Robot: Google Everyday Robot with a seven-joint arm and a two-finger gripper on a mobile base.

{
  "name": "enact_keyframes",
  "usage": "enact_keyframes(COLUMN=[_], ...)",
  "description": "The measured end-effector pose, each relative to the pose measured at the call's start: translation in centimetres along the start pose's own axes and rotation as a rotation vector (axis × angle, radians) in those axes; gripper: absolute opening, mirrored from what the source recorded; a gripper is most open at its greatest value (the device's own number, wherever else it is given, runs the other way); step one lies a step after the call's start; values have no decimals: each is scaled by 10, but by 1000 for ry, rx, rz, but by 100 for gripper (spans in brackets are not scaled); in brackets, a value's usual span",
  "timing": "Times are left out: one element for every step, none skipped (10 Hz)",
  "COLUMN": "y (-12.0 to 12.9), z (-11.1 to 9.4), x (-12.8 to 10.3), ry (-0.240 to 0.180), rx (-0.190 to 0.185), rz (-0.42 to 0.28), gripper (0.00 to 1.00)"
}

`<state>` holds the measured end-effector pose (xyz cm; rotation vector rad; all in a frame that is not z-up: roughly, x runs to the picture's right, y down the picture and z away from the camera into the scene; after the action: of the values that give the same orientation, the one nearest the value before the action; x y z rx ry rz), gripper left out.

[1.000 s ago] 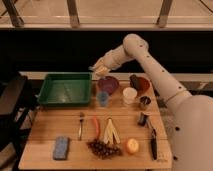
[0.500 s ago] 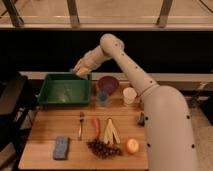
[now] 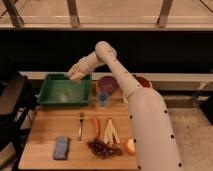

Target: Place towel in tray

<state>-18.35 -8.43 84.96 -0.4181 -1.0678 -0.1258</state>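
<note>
The green tray [image 3: 50, 100] stands at the back left of the wooden table. My gripper [image 3: 76, 74] hangs just above the tray's back right rim, with the arm reaching in from the right. A pale yellowish bundle shows at the gripper; I cannot tell whether it is the towel. A faint lighter patch lies on the tray floor [image 3: 63, 92]; I cannot tell what it is. No grey-blue towel shows plainly anywhere else.
A purple bowl [image 3: 107, 83] and a blue cup [image 3: 103, 98] stand right of the tray, with a reddish bowl [image 3: 143, 80] behind my arm. On the table [image 3: 45, 135] lie a fork [image 3: 80, 125], carrot [image 3: 96, 126], banana peel [image 3: 111, 131], grapes [image 3: 102, 148], orange [image 3: 131, 146] and speckled blue sponge [image 3: 61, 147].
My gripper has swung left from above the purple bowl to the tray's back right rim and has dropped slightly lower over it.
</note>
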Motion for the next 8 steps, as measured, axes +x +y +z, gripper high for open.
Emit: enact_keyframes(y=[1, 2, 3, 5, 7, 9, 9, 10], z=[6, 13, 20, 24, 28, 30, 30, 30], x=[2, 7, 10, 11, 13, 16, 16, 16], ry=[-18, -41, -57, -66, -72, -75, -75, -75], rx=[4, 10, 12, 12, 10, 7, 6, 6], rz=[2, 14, 22, 28, 34, 42, 43, 44], gripper=[28, 40, 50, 59, 68, 77, 80, 80])
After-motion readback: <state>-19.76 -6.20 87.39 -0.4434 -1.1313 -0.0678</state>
